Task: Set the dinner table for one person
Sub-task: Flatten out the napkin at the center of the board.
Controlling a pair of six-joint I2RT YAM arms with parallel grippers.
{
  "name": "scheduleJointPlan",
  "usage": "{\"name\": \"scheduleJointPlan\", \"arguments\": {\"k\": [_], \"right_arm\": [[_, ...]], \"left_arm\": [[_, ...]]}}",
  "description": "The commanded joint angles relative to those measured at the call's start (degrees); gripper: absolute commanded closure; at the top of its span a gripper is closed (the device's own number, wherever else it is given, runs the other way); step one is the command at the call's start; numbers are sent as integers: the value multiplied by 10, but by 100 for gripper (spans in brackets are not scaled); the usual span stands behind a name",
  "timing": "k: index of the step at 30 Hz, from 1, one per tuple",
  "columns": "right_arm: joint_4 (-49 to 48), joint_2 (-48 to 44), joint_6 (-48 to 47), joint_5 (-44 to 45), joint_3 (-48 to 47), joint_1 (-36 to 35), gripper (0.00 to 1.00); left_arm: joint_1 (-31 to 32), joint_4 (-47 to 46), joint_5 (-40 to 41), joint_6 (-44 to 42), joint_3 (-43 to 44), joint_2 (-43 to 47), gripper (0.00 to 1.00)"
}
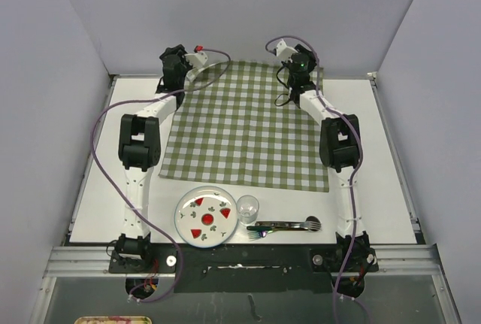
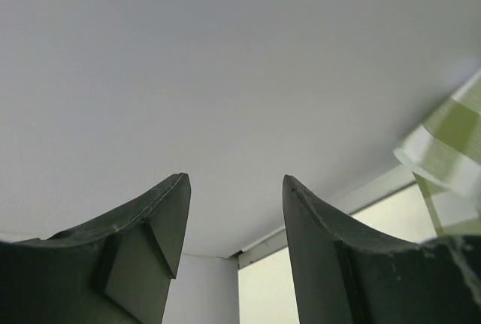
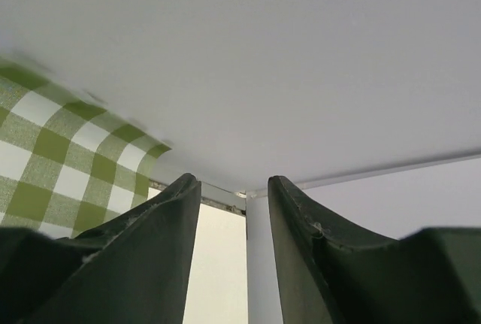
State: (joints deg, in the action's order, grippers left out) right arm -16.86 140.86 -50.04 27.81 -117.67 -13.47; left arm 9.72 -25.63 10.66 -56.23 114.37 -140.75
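The dinner table point(image 1: 391, 151) is a white top carrying a green-and-white checked cloth point(image 1: 248, 125) spread flat in its middle. My left gripper point(image 1: 170, 80) hovers at the cloth's far left corner. In its wrist view the left gripper point(image 2: 234, 181) is open with nothing between the fingers, and a lifted cloth corner point(image 2: 451, 143) shows at the right. At the cloth's far right corner my right gripper point(image 1: 294, 80) is also open and empty point(image 3: 233, 181), with the cloth point(image 3: 60, 158) just to its left.
Along the near edge lie a white plate point(image 1: 207, 216) with red watermelon prints, a clear glass point(image 1: 248, 207) and a bundle of metal cutlery point(image 1: 285, 226). Grey walls close in the back and both sides. Metal rails point(image 1: 394, 158) edge the tabletop.
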Motion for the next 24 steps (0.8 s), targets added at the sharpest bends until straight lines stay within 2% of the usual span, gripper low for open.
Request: {"name": "scheduleJointPlan", "arguments": {"k": [1, 7, 12, 15, 20, 24], "right_arm": [[-7, 13, 13, 3, -47, 3, 58], [-2, 10, 22, -5, -36, 2, 58], [7, -47, 43, -24, 42, 2, 58], [50, -100, 81, -60, 96, 7, 60], [247, -181, 199, -171, 114, 25, 78], [307, -240, 229, -231, 174, 26, 95]], "left_arm": [[0, -20, -11, 12, -36, 41, 49], [1, -26, -19, 6, -71, 59, 50], [11, -59, -30, 4, -162, 108, 50], [21, -59, -43, 19, -221, 163, 50], [18, 83, -46, 134, -243, 250, 50], [17, 119, -74, 188, -322, 316, 51]]}}
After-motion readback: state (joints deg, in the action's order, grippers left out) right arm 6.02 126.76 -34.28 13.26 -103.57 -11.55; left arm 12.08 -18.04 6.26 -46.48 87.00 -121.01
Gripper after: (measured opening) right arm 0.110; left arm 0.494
